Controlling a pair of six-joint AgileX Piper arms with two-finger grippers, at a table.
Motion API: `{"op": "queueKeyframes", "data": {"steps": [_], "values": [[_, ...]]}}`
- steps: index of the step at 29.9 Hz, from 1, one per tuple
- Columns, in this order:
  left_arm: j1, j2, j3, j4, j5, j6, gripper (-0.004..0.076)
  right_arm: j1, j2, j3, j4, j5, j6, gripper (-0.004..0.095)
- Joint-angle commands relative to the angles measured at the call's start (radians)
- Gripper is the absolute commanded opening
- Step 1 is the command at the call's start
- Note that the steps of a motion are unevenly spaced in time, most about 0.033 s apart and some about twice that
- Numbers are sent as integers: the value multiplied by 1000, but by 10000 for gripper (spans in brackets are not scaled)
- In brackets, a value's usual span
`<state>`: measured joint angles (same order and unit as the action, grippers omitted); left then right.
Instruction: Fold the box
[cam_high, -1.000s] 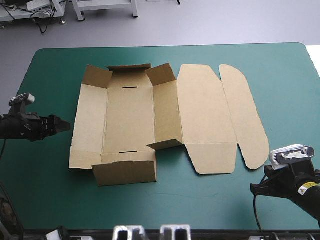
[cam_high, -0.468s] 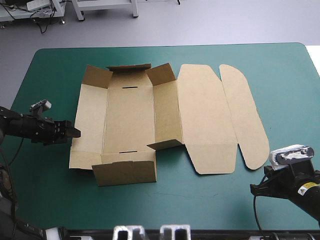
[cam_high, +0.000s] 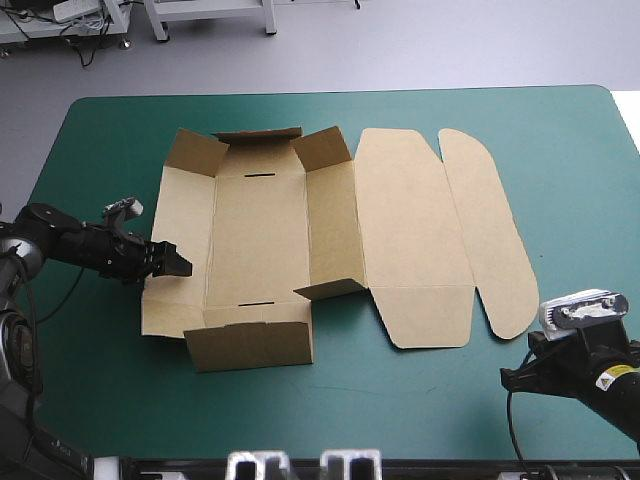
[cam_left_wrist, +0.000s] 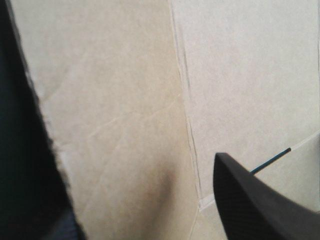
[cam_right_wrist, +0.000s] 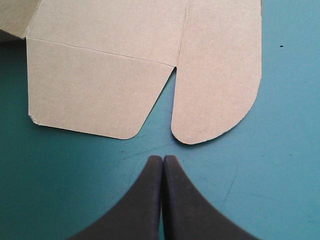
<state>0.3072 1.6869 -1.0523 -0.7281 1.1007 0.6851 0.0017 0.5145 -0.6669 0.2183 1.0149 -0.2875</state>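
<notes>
The brown box (cam_high: 260, 230) lies open in the middle of the teal-green table, its end flaps and right wall partly raised, its lid (cam_high: 410, 230) and rounded flap (cam_high: 490, 235) flat to the right. My left gripper (cam_high: 176, 264) is at the box's left wall panel, near the front. In the left wrist view its black fingers (cam_left_wrist: 250, 200) stand apart, open, with the brown board (cam_left_wrist: 115, 90) filling the space between them. My right gripper (cam_right_wrist: 163, 158) is shut and rests near the front right corner, just short of the lid's flaps (cam_right_wrist: 215, 75).
Bare teal-green cover (cam_high: 400, 410) runs along the front edge and on the far right of the table. The box's front flap (cam_high: 250, 345) stands up near the front, close to the left gripper.
My left arm has moved right from the table's left edge until its gripper reached over the box's left wall panel. The right arm and the box have not moved.
</notes>
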Motion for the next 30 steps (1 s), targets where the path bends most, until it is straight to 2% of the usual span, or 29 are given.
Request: {"op": "queueKeyframes", "data": {"steps": [1, 3, 5, 12, 16, 24, 30], "values": [[-8, -34, -28, -44, 14, 2, 283, 2, 11, -33, 19, -45, -5, -20], [-8, -34, -28, -40, 26, 4, 100, 2, 11, -33, 19, -45, -5, -20], [-8, -34, -28, -40, 42, 27, -7, 2, 11, -33, 19, -45, -5, -20], [-14, -36, -28, -143, 158, 207, -4, 2, 11, -33, 19, -47, -5, -20], [-14, -44, -30, -215, 178, 288, -8, 2, 11, -33, 19, -45, -5, -20], [-18, -54, -91, -238, 195, 255, -9, 2, 11, -33, 19, -48, -5, -20], [-101, -100, -255, -209, 195, 214, -9, 2, 11, -33, 19, -50, -5, -20]]}}
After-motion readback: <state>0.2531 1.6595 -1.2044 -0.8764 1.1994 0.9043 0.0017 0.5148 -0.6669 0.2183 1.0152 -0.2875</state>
